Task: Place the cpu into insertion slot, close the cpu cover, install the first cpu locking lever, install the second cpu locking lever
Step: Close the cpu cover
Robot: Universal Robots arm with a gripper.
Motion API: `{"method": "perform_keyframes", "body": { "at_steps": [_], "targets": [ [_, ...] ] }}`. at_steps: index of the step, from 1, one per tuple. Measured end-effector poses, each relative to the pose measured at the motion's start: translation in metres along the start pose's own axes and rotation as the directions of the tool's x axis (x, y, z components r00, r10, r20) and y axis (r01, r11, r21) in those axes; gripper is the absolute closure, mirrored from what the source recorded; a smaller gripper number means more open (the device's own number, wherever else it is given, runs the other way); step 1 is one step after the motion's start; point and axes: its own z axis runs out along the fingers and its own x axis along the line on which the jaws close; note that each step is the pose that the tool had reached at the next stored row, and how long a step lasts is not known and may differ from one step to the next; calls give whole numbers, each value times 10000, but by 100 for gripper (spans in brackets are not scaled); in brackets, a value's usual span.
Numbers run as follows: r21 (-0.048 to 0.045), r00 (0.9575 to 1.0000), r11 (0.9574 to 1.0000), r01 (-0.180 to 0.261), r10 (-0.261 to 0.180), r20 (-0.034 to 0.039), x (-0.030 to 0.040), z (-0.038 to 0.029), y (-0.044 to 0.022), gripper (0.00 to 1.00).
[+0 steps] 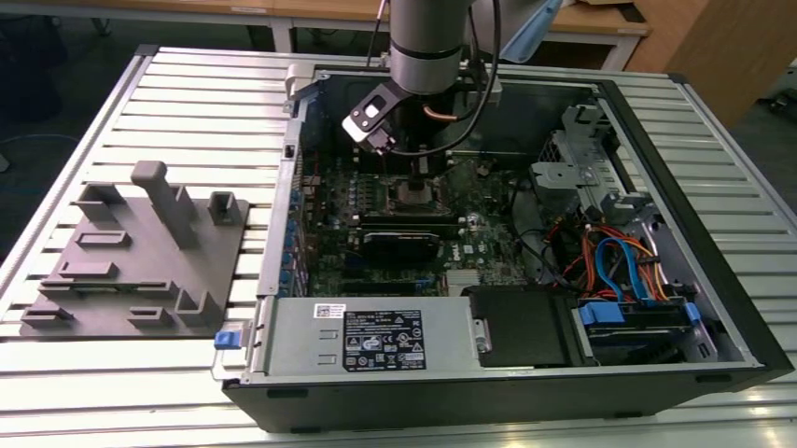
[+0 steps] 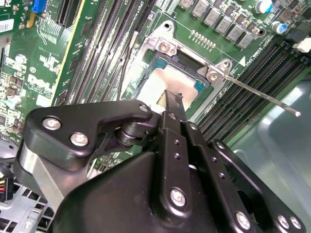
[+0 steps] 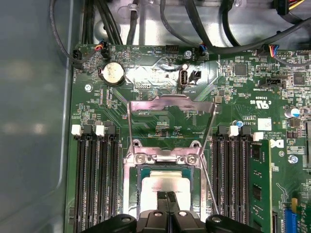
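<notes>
One cpu (image 3: 155, 182) is sitting in the insertion slot (image 3: 129, 194) on the green mobo (image 3: 160, 73), and the cpu cover (image 3: 170, 103) is standing flipped open. I'm seeing the pincer (image 3: 167, 196) closed w/ nothing gripped, tips right over the cpu top; can't tell if touching.
</notes>
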Motion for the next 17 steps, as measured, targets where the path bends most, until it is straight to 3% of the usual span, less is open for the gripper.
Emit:
{"method": "perform_keyframes", "body": {
  "at_steps": [5,12,16,17],
  "targets": [
    [-1,10000,10000,1,-1,-1,-1,-47,3,90],
    [17,10000,10000,2,-2,7,0,-50,4,90],
    [334,10000,9994,9,-12,83,3,-37,24,90],
    [376,10000,9993,9,-12,87,3,-36,28,90]
  ]
}}
